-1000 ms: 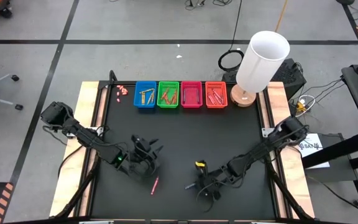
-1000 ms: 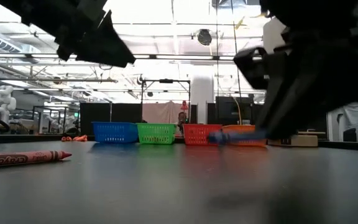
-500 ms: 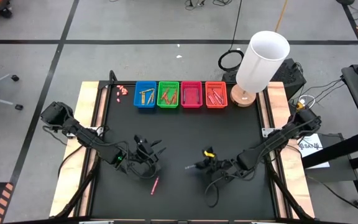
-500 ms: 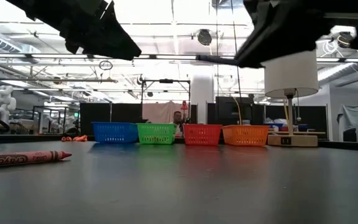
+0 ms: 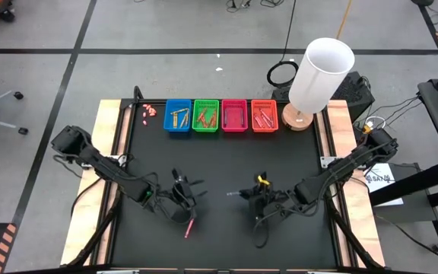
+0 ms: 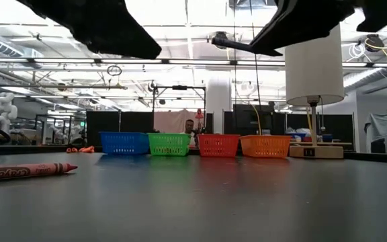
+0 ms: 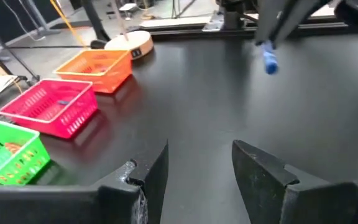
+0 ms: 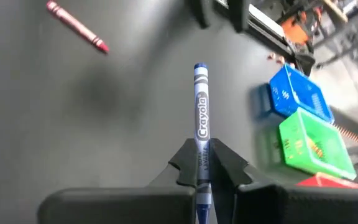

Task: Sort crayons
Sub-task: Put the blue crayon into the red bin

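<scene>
My right gripper (image 5: 243, 195) hovers over the near middle of the black table and is shut on a blue crayon (image 8: 201, 112), whose blunt end points toward the table's left. The same crayon (image 7: 269, 59) shows in the left wrist view, well ahead of my left gripper (image 7: 201, 168). That gripper stands open with nothing between its fingers, left of centre above the table (image 5: 192, 186). A red crayon (image 5: 189, 226) lies flat on the table just nearer than the left gripper, and it also shows in the low view (image 6: 25, 171). My right gripper pinches the blue crayon between its two fingers near the crayon's tip. The crayon lies along the fingers and most of its length juts out ahead of them. The fingers come from the table's right, slanting a little downward. The crayon is lifted clear of the table.
Along the far edge stand a blue basket (image 5: 177, 116), a green basket (image 5: 205, 116), a pink basket (image 5: 234, 116) and an orange basket (image 5: 264, 116), most with crayons inside. A white lamp (image 5: 322, 72) stands at the far right corner. Small pinkish bits (image 5: 149, 111) lie far left.
My right gripper has risen from the table toward the far edge with the blue crayon and tipped up nearer to level. The crayon is now lifted clear. My left gripper has rolled at the wrist while staying open over the same spot.
</scene>
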Controlling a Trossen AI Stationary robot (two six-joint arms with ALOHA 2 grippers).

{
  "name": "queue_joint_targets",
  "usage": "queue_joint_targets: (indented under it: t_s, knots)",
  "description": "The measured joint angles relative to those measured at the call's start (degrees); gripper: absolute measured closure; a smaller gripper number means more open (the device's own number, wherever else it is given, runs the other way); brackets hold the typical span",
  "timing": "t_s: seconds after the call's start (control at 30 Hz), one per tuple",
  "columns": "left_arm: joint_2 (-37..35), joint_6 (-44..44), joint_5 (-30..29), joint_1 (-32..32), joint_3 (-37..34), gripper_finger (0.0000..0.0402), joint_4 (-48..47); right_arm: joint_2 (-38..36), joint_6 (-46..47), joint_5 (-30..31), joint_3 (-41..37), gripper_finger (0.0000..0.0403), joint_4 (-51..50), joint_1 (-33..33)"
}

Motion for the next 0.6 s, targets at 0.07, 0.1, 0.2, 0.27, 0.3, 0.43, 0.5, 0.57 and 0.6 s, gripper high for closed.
queue_joint_targets:
  t_s: [0.07, 0.1, 0.2, 0.27, 0.3, 0.43, 0.5, 0.57, 0.6]
  knots:
    - [0.90, 0.14, 0.57, 0.01, 0.01, 0.0226, 0.28, 0.00, 3.22, -0.01, 0.00, 0.0399, -0.01, -0.12]
    - [1.32, 0.13, 0.92, 0.11, 0.01, 0.0226, 0.26, 0.00, 4.42, 0.02, 0.00, 0.0399, -0.01, -0.12]
    - [1.95, 0.14, 1.26, 0.35, 0.01, 0.0226, 0.26, 0.00, 8.20, 0.00, 0.00, 0.0399, 0.04, -0.09]
    - [1.97, 0.14, 1.29, 0.39, -0.01, 0.0226, 0.24, 0.00, 11.01, -0.01, 0.00, 0.0399, 0.06, -0.08]
    - [1.97, 0.14, 1.29, 0.39, 0.00, 0.0226, 0.24, 0.00, 12.15, 0.02, 0.00, 0.0399, 0.11, -0.10]
    - [1.97, 0.14, 1.31, 0.37, -0.01, 0.0226, 0.24, 0.02, 15.16, 1.71, 0.00, 0.0399, 0.93, -0.10]
    - [1.97, 0.14, 1.29, 0.37, 0.00, 0.0226, 0.26, 0.02, 16.37, 2.68, 0.00, 0.0399, 2.11, -0.09]
    - [1.97, 0.14, 1.31, 0.37, 0.01, 0.0226, 0.24, 0.02, 16.92, 2.79, 0.00, 0.0399, 3.45, -0.10]
    - [1.97, 0.14, 1.31, 0.37, -0.01, 0.0226, 0.24, 0.02, 16.98, 2.80, 0.00, 0.0399, 4.11, -0.10]
